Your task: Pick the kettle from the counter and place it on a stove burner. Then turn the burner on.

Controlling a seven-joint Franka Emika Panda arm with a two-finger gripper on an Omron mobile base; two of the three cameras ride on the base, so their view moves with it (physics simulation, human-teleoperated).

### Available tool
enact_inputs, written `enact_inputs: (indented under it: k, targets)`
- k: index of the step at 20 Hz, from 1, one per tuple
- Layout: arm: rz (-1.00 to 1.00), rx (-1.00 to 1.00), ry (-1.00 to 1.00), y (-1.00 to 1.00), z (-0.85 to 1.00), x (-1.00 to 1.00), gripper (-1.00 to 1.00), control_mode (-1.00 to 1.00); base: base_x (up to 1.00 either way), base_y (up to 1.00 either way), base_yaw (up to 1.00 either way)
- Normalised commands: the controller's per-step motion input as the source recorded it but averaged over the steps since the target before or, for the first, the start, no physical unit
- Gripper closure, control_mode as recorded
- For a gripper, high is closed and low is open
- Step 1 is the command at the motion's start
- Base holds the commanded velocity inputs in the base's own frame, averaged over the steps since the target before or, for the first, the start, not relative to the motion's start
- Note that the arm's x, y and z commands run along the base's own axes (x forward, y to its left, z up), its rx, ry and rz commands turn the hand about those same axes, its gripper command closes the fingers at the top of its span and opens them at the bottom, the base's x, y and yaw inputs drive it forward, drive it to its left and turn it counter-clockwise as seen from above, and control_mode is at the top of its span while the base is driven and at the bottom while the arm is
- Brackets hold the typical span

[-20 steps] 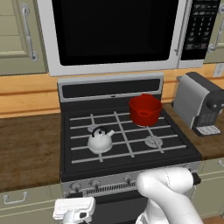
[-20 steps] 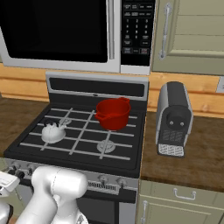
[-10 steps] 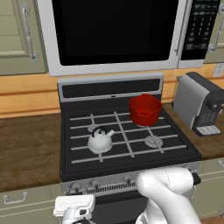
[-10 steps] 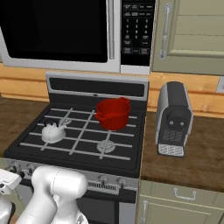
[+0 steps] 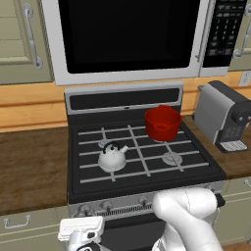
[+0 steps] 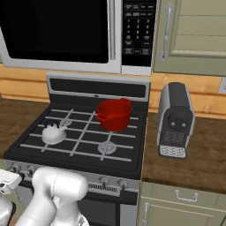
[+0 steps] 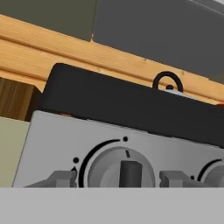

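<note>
The white-silver kettle [image 5: 112, 158] [image 6: 54, 133] stands upright on the grate over the stove's front-left burner. In the hand view its black arched handle [image 7: 168, 82] pokes above the stove's edge. The front-right stove burner [image 5: 172, 158] is bare. My gripper [image 7: 117, 178] is low in front of the stove's control panel. Its fingertips [image 7: 59, 178] stand on either side of the leftmost knob [image 7: 121, 168] with small gaps, so it is open. The white hand [image 5: 81, 229] shows below the stove front. The dark wood counter [image 5: 29, 166] lies left of the stove.
A red pot [image 5: 163, 122] [image 6: 114, 114] sits on the back-right burner. A grey coffee machine [image 5: 223, 115] [image 6: 176, 119] stands on the counter right of the stove. A microwave [image 5: 127, 39] hangs above. A second knob [image 7: 214, 175] is just right of the gripper.
</note>
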Motion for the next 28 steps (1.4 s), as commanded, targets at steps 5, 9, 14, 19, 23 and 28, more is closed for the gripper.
enact_inputs:
  k: [5, 9, 14, 19, 23, 28]
  targets:
    - [0.0, 0.0, 0.03, 0.0, 0.0, 0.29, 1.0, -1.0, 0.0, 0.0, 0.0]
    - [0.01, -0.14, 0.15, 0.04, 0.0, 0.26, 1.0, -1.0, 0.0, 0.0, 0.0]
    - [0.03, -0.34, 0.23, 0.19, 0.0, 0.14, 1.0, -1.0, 0.0, 0.0, 0.0]
    - [0.05, -0.44, 0.25, 0.28, 0.0, 0.06, 1.0, -1.0, 0.0, 0.0, 0.0]
    - [0.06, -0.45, 0.22, 0.33, 0.02, 0.01, 1.0, -1.0, 0.0, 0.0, 0.0]
    - [0.16, -0.52, 0.12, 0.47, 0.02, 0.01, 1.0, -1.0, 0.0, 0.0, 0.0]
